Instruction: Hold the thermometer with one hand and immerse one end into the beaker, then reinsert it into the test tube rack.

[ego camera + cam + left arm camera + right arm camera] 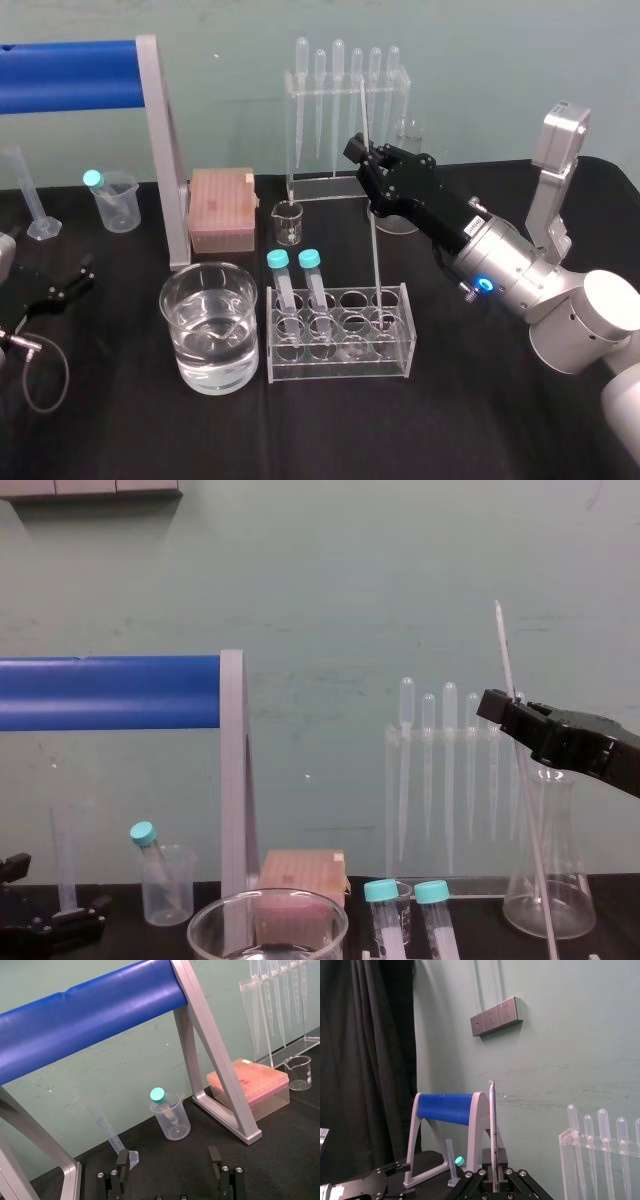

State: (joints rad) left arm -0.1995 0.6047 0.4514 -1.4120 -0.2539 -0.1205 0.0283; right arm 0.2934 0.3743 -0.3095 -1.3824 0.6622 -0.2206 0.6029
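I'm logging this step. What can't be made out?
Scale on the thermometer: too fine, head view.
Its lower tip: below the chest view's edge; behind the right gripper, right wrist view.
Water level in the beaker: cut off, chest view.
Arm behind the left gripper: cut off, head view's left edge.

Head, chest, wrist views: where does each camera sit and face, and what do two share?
Head: high, looking down at the table; right gripper holds the thermometer, left gripper parked left.
Chest: low, facing the wall; right gripper at right.
Left wrist: on that arm, facing the blue bar; open jaws.
Right wrist: on that arm, facing the wall; jaws clamp the thermometer.
Shared: head and chest show the pipettes.
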